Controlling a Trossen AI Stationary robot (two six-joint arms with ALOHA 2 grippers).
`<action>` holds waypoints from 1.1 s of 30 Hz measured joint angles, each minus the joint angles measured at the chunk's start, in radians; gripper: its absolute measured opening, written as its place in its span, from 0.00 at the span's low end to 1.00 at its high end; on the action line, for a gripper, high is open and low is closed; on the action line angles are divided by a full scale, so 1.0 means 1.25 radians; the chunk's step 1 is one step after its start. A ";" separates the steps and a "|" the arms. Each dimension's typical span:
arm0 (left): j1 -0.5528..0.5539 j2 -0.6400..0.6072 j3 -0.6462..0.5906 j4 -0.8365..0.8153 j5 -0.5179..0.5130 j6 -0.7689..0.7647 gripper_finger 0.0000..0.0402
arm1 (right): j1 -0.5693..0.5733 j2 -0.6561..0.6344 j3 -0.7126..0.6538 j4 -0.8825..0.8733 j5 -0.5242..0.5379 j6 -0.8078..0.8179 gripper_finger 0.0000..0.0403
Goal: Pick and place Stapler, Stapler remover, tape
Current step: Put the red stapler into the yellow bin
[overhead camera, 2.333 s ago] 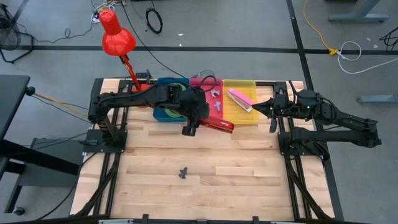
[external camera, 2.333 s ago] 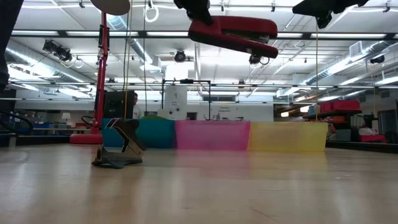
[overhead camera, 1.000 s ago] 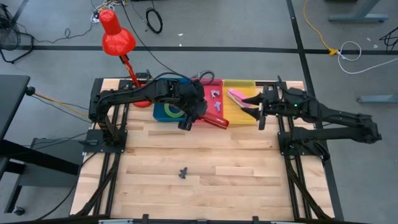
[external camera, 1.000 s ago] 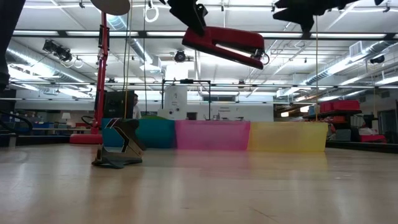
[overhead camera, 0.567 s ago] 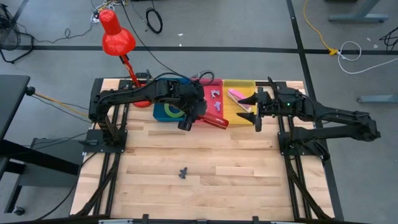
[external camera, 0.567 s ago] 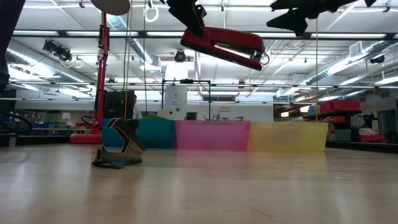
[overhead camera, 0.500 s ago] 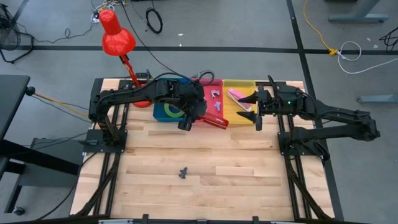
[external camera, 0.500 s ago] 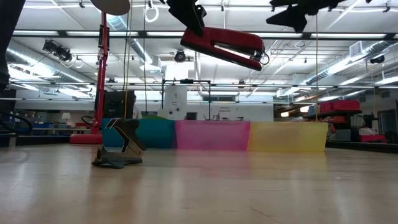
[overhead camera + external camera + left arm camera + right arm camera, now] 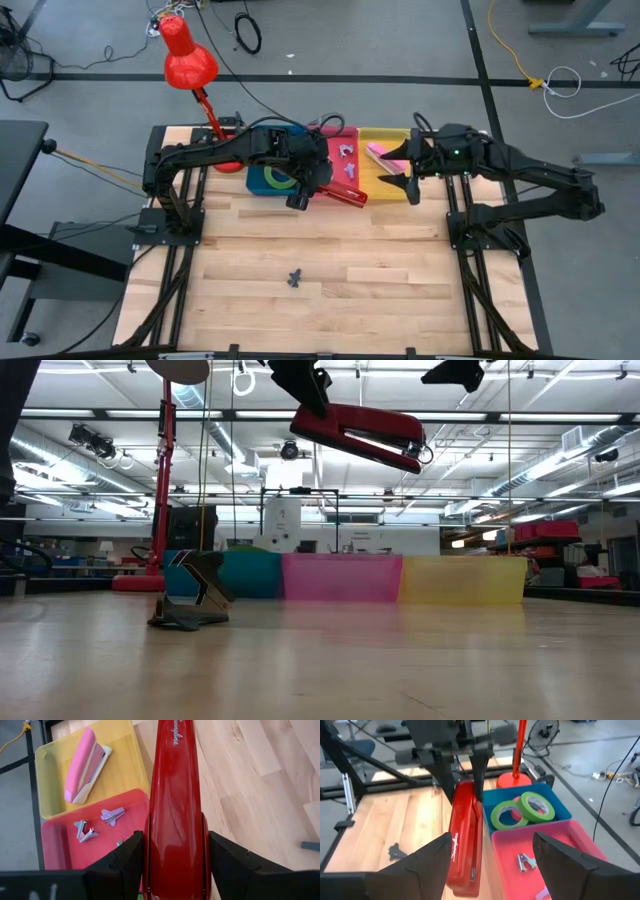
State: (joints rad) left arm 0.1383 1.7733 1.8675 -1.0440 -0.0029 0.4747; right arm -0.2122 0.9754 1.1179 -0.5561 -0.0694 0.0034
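Observation:
My left gripper [image 9: 312, 186] is shut on a red stapler [image 9: 340, 192], held high over the near edge of the pink bin [image 9: 342, 165]. A dark stapler remover [image 9: 294, 277] lies on the bare wood toward the near edge. More stapler removers [image 9: 85, 830] lie in the pink bin. Two green tape rolls [image 9: 522, 810] lie in the blue bin [image 9: 262, 180]. A pink stapler [image 9: 383, 153] lies in the yellow bin [image 9: 372, 185]. My right gripper [image 9: 398, 172] hangs open above the yellow bin, holding nothing. My left gripper pinches the red stapler's two long sides near its rear end [image 9: 172, 870] between its two fingers [image 9: 122, 862]. The stapler runs along the fingers and sticks out ahead of them. It is lifted clear of everything, its front end [image 9: 410, 445] dipping a little.
A red desk lamp [image 9: 188, 60] stands at the far left corner, its base [image 9: 228, 160] beside the blue bin. The three bins sit in a row along the far edge. Bare wood [image 9: 380, 270] stretches from the bins to the near edge.
My right gripper has risen and gone toward the table's left, over the yellow bin. My left gripper and the red stapler have moved a little.

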 joint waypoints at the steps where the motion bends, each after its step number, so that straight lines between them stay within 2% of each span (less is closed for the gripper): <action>1: 0.000 0.000 0.000 0.000 0.000 0.000 0.48 | 0.001 0.007 0.000 -0.005 0.000 0.000 0.69; 15: 0.000 0.000 0.000 0.000 0.000 -0.001 0.48 | 0.024 0.167 0.000 -0.022 0.004 -0.040 0.69; 20: 0.000 0.000 0.000 -0.002 0.000 -0.015 0.48 | 0.052 0.208 0.000 -0.011 0.044 -0.061 0.69; 26: 0.000 0.000 0.000 -0.002 0.000 -0.016 0.48 | 0.077 0.224 0.000 -0.005 0.070 -0.068 0.69; 33: 0.000 0.000 0.000 0.000 0.000 -0.015 0.48 | 0.079 0.206 0.000 0.026 0.056 -0.050 0.69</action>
State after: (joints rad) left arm 0.1379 1.7733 1.8671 -1.0443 -0.0025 0.4561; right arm -0.1133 1.2328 1.1183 -0.5241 0.0009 -0.0593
